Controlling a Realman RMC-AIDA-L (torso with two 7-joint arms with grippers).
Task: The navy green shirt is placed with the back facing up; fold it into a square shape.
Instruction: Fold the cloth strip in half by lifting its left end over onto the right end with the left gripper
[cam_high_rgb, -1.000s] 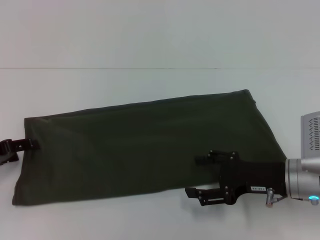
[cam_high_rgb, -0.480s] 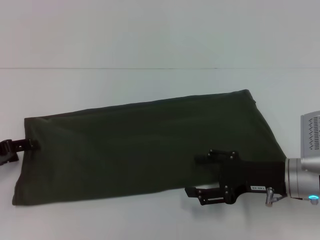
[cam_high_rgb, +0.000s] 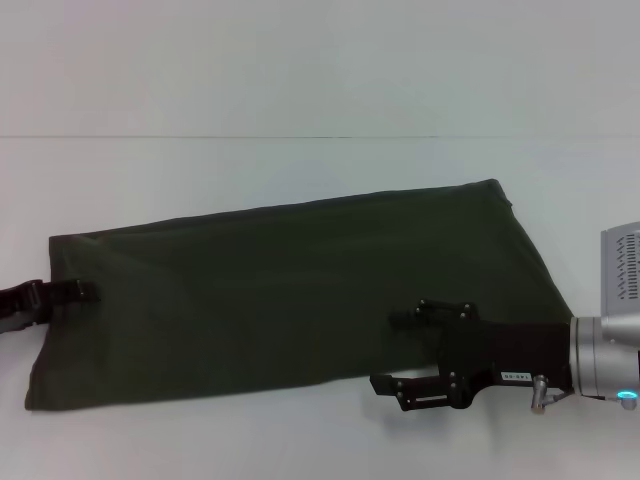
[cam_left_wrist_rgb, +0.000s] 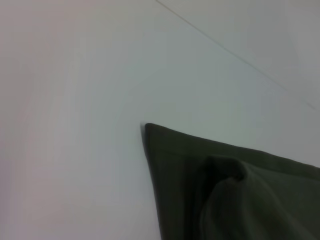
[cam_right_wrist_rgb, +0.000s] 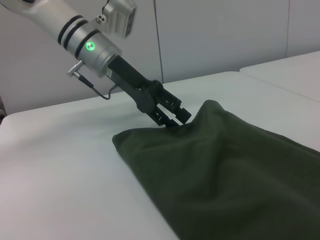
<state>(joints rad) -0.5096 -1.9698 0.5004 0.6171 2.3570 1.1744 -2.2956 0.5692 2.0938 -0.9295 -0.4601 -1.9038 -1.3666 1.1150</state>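
I see the navy green shirt (cam_high_rgb: 290, 290) lying on the white desk (cam_high_rgb: 200, 100) as a long folded band, stretched from my left side to my right side, with the right end farther from me than the left end. The cloth is mostly flat, with soft wrinkles.

At its left short edge the left tool (cam_high_rgb: 62, 293) reaches in from the border of the head view and its tips lie on the fabric. In the right wrist view this same tool (cam_right_wrist_rgb: 174, 118) is clenched on the shirt (cam_right_wrist_rgb: 235, 170), and the cloth rises in a small peak at the pinch. The left wrist view shows only one corner of the shirt (cam_left_wrist_rgb: 225, 190) with a raised fold on the desk (cam_left_wrist_rgb: 75, 100).

The right tool (cam_high_rgb: 410, 352) is at the near right edge of the shirt. Its two fingers are spread apart: one finger lies over the cloth, the other (cam_high_rgb: 400, 385) is over the bare desk just beside the edge. It grips nothing.
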